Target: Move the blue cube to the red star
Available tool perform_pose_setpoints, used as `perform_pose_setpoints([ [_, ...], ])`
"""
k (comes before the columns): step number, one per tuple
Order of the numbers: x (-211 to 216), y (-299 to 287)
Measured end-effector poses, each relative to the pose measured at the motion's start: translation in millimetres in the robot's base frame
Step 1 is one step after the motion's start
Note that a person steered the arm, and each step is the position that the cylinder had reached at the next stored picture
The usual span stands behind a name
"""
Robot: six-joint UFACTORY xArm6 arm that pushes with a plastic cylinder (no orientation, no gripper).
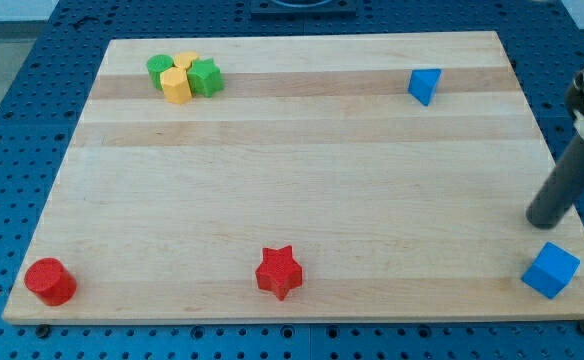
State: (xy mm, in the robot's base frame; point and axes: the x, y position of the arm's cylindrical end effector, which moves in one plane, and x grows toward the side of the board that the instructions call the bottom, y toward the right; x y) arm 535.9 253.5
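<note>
A: Wooden desk (302, 180) over blue pegboard; where's the blue cube (550, 270)?

B: At 4 o'clock, near the edge. The rod's tip (542, 222) sits just beside it, at the cube's 12 o'clock.

A: And the red star (278, 272)?

B: At 6 o'clock, well apart from the cube.

A: The end effector's state?

B: A plain rod; nothing opens or shuts.

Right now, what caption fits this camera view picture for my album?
My tip sits just above the blue cube at the board's lower right, with the red star waiting far to the view's left.
</note>
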Motion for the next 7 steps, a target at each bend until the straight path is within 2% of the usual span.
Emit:
perform_pose_setpoints([
  [2, 75, 7],
  [5, 83, -22],
  [7, 83, -96],
])
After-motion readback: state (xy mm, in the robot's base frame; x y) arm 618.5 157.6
